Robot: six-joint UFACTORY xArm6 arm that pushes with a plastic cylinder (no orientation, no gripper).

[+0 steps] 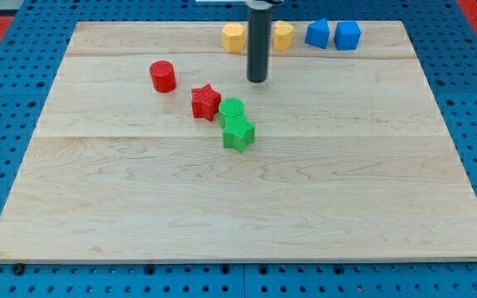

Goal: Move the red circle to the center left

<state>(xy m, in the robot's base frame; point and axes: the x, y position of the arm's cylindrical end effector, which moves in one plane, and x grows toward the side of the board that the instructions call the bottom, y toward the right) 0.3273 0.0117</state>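
Standing near the board's (98,223) top middle, my tip (257,79) is hanging well apart from the red circle (163,76), which is sitting at about 9 o'clock from it, toward the view's upper left. There are no jaws here, only a bare rod. The red star (206,102) is lying at about 7 o'clock from my tip, with the green circle (232,108) and green star (239,133) touching each other just beyond. Sweeping straight toward the circle is risking a clip on the star, I judge (pushed off-centre, a round block is also likely to roll aside). Two yellow blocks (234,37) and two blue blocks (318,33) are sitting at 11 to 2 o'clock. No containers are showing anywhere.
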